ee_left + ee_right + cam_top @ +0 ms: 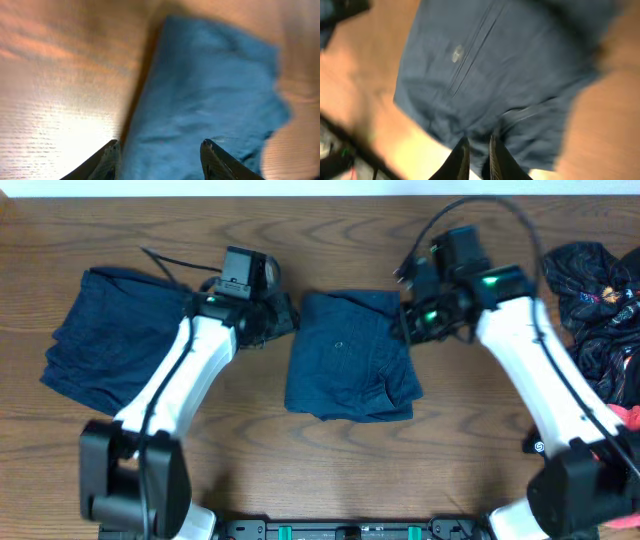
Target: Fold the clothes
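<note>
Left gripper (272, 320) and right gripper (408, 320) stand at opposite upper corners of a folded navy-blue cloth garment (350, 365), which lies mid-way along the brown wood-grain table (470, 450). From overhead their dark jaws are too small to read. Well to the left lies a second, looser navy-blue garment (105, 345), partly hidden under the left arm. At the right edge is a crumpled black patterned heap of clothes (600, 300) with a scrap of red cloth (625, 417) below it. The left wrist view shows what overhead hides: its two dark fingers (107, 160) are spread wide with nothing gripped, over blurred blue fabric whose edge runs diagonally across brightly lit wood. The right wrist view shows its fingers (460, 160) drawn nearly together, leaving a thin slit; whether cloth is caught there cannot be told. Beneath them the garment shows a stitched seam, a small pale mark and soft creases.
</note>
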`<state>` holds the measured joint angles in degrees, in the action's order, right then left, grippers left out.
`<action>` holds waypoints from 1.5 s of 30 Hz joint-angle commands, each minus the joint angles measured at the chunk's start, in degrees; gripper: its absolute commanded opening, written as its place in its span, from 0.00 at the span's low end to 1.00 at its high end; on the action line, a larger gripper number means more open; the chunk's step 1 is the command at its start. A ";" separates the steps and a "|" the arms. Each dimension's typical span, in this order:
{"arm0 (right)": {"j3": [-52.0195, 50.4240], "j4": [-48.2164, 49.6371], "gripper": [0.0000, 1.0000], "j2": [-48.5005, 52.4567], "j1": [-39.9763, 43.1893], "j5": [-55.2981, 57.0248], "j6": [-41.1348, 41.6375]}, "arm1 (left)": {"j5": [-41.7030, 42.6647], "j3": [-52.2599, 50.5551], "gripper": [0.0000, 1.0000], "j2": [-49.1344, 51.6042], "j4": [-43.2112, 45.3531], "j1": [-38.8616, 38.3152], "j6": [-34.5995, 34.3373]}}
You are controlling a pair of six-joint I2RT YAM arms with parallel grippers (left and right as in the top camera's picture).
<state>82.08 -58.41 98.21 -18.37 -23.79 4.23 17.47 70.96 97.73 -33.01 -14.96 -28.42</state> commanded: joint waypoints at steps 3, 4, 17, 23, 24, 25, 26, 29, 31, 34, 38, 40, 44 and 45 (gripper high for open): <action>-5.86 0.37 0.13 4.44 -5.88 -4.92 -1.55 | 0.07 0.46 0.53 6.60 -2.86 -1.66 0.74; -6.51 0.61 0.13 5.07 -6.51 -4.85 -1.57 | 0.07 0.46 0.53 7.21 -3.34 -1.92 0.74; -5.09 2.12 0.21 4.15 -5.35 9.14 2.27 | -2.05 0.55 0.52 4.52 -3.65 -3.32 3.37; -4.74 4.92 0.60 2.19 -0.33 10.99 6.01 | -2.95 0.55 0.52 0.52 -6.27 -3.48 3.30; -4.94 5.68 0.59 2.43 0.48 11.23 6.05 | -2.95 0.55 0.53 0.15 -7.34 -3.52 3.32; -5.20 6.62 0.58 2.82 1.27 11.61 6.23 | -2.95 0.55 0.53 -0.20 -8.46 -3.52 3.32; -5.49 8.00 0.57 3.50 2.25 11.82 7.02 | -2.97 0.55 0.52 -0.46 -9.60 -3.52 3.32; -5.66 11.96 0.54 6.25 3.93 11.30 8.20 | -2.99 0.52 0.52 -0.42 -11.56 -3.50 3.32; -5.66 14.19 0.53 8.13 4.24 11.32 8.24 | -2.99 0.52 0.52 -0.39 -11.96 -3.52 3.32; -5.66 16.17 0.54 10.38 4.15 11.32 9.09 | -2.99 0.52 0.53 -0.39 -11.96 -3.50 3.32; -5.66 17.22 0.59 12.87 4.07 11.54 9.09 | -2.99 0.52 0.52 -0.39 -11.98 -3.50 3.32; -5.66 17.94 0.58 14.12 4.07 11.54 10.08 | -2.99 0.52 0.52 -0.39 -11.96 -3.50 3.32; -5.68 20.83 0.44 15.63 4.07 9.31 12.07 | -2.99 0.52 0.52 -0.39 -11.96 -3.50 3.32; -5.66 21.73 0.41 15.72 4.07 8.22 12.07 | -2.99 0.52 0.52 -0.39 -11.96 -3.50 3.32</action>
<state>76.31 -38.06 112.90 -14.28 -13.15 14.31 15.00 70.98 97.54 -44.77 -18.50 -25.63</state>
